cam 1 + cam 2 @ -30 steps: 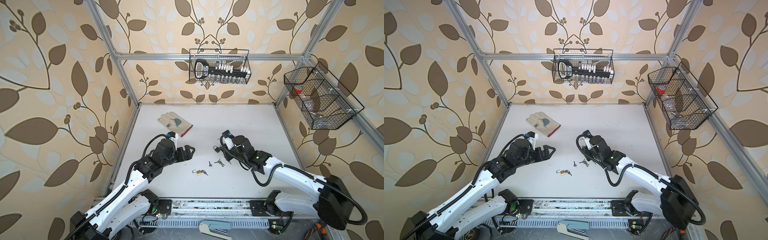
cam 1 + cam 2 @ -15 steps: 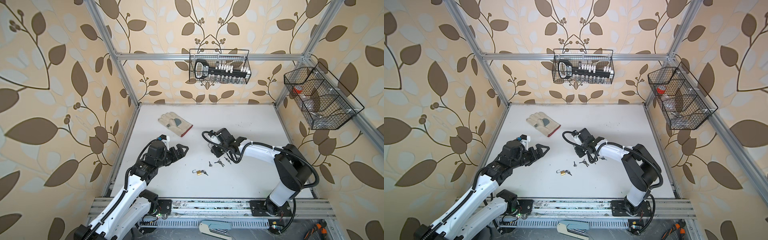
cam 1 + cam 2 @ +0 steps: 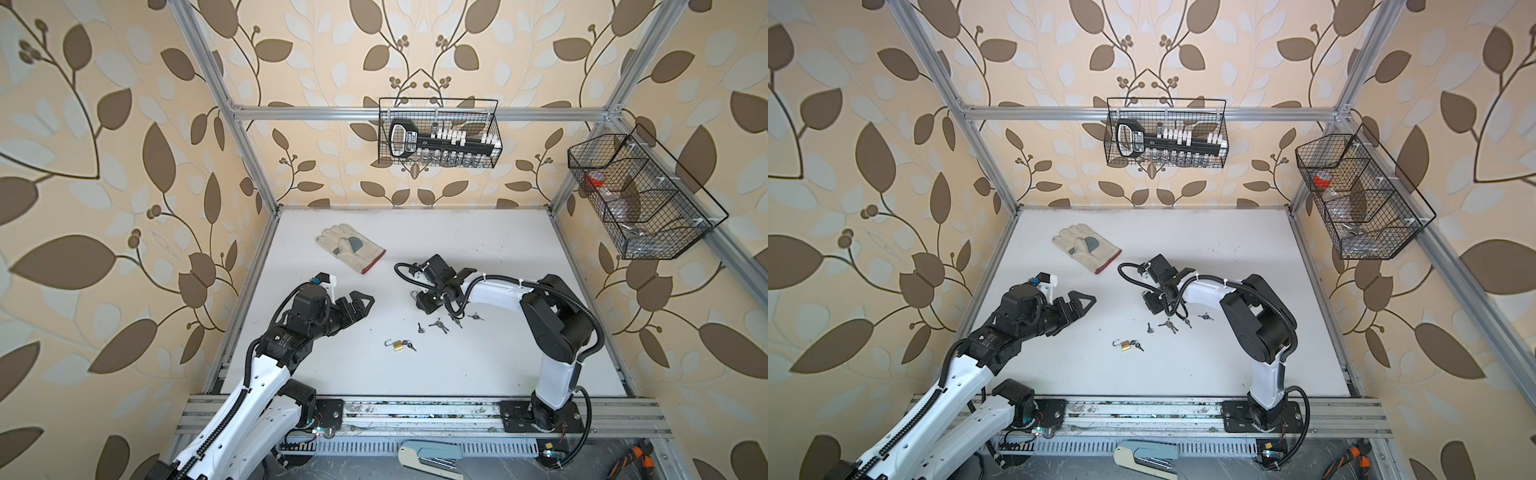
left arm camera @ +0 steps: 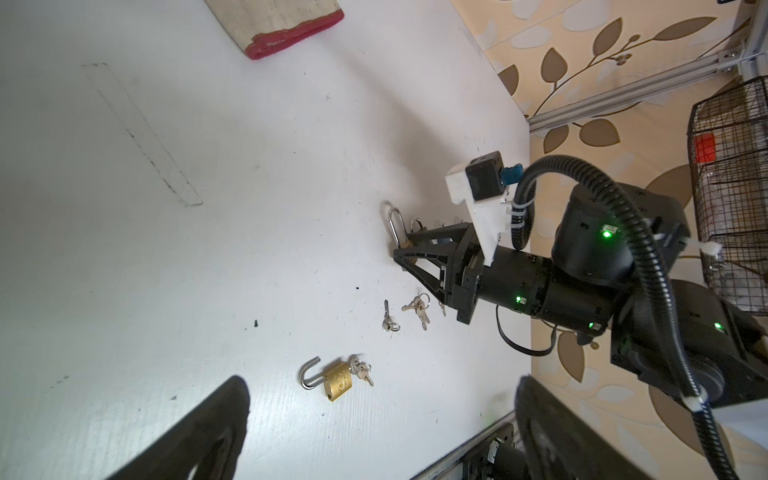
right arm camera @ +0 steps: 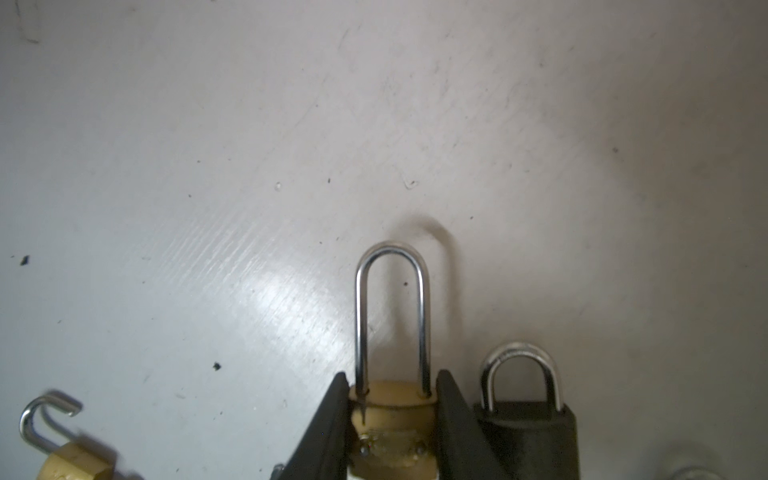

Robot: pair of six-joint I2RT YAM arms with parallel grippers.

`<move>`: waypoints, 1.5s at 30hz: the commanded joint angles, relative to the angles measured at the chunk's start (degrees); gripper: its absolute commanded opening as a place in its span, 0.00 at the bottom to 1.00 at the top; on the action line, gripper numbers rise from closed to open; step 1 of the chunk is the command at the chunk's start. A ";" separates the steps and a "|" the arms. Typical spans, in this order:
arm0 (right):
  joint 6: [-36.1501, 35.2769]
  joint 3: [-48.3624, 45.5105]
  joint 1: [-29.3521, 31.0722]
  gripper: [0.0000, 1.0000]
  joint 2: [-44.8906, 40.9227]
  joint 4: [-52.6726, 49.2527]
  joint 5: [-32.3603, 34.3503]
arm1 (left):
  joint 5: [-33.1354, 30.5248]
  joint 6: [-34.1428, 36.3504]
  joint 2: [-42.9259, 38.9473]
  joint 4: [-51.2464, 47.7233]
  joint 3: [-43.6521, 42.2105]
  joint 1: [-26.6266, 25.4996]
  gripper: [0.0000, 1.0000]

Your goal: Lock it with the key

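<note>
My right gripper (image 3: 424,299) (image 3: 1150,301) is shut on the body of a brass padlock (image 5: 392,419), low over the table. Its long steel shackle (image 5: 390,311) (image 4: 395,226) sticks out past the fingertips and looks seated at both ends. A small brass padlock (image 3: 397,345) (image 3: 1125,345) (image 4: 338,380) lies apart nearer the front, its shackle swung open and a key on a ring (image 4: 361,370) at its base. My left gripper (image 3: 361,303) (image 3: 1081,305) (image 4: 382,436) hovers open and empty to the left of it.
A black padlock (image 5: 525,432) stands right beside the held one. Loose keys (image 3: 438,325) (image 4: 417,309) lie between the two padlocks. A work glove (image 3: 349,247) (image 3: 1086,247) lies at the back left. Wire baskets (image 3: 438,133) hang on the walls.
The right arm has folded its elbow upright and its gripper has shifted a little left with the long-shackle padlock. The left gripper has drawn back slightly to the left, still open.
</note>
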 commanded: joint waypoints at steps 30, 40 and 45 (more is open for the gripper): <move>-13.02 -12.32 5.14 0.47 -16.02 9.98 -2.25 | -3.19 2.56 -3.53 -7.83 5.46 3.54 0.99; -34.24 -14.21 10.24 0.50 -14.01 8.52 -16.43 | 10.67 2.77 -4.61 -7.36 4.05 18.63 0.99; -38.30 -12.31 11.21 0.52 -11.18 7.64 -20.70 | 15.87 3.84 -4.52 -7.98 3.74 24.87 0.99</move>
